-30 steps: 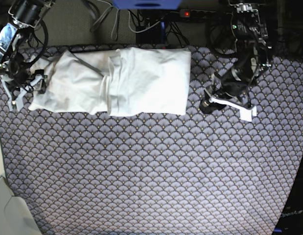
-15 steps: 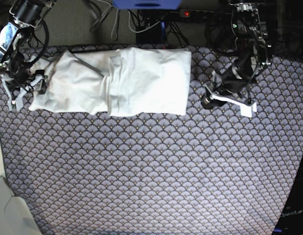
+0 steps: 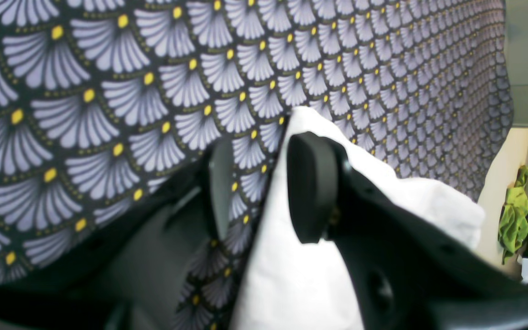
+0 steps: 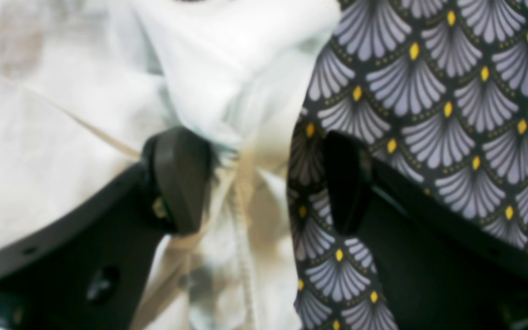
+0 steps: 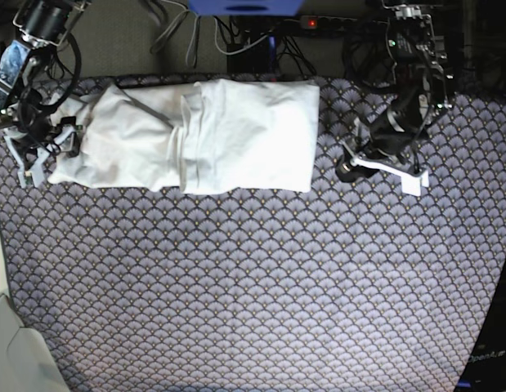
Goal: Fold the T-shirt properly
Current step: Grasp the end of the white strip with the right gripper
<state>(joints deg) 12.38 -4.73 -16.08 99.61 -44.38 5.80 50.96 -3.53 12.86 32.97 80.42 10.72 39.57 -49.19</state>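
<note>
The white T-shirt (image 5: 236, 135) lies along the far part of the patterned cloth, folded into a long wrinkled band. Its wider part is on the right and a bunched end reaches left. My right gripper (image 5: 38, 151) sits at that left end. In the right wrist view it (image 4: 261, 183) is open, with the shirt's edge (image 4: 241, 114) lying between its fingers. My left gripper (image 5: 379, 167) hovers just right of the shirt and is not touching it. In the left wrist view its fingers (image 3: 312, 188) stand apart with cloth pattern showing through the gap. Behind them is a white shape (image 3: 420, 201); what it is I cannot tell.
The scallop-patterned cloth (image 5: 253, 286) covers the whole table. Cables and a power strip (image 5: 310, 23) run along the far edge, beside a blue object (image 5: 244, 6). A grey surface (image 5: 15, 359) shows at the near left corner. A green rag (image 3: 514, 211) hangs beyond the table.
The left arm drew slightly up and inward a second ago and has held still since. The right gripper has shifted a little to the right at the shirt's end.
</note>
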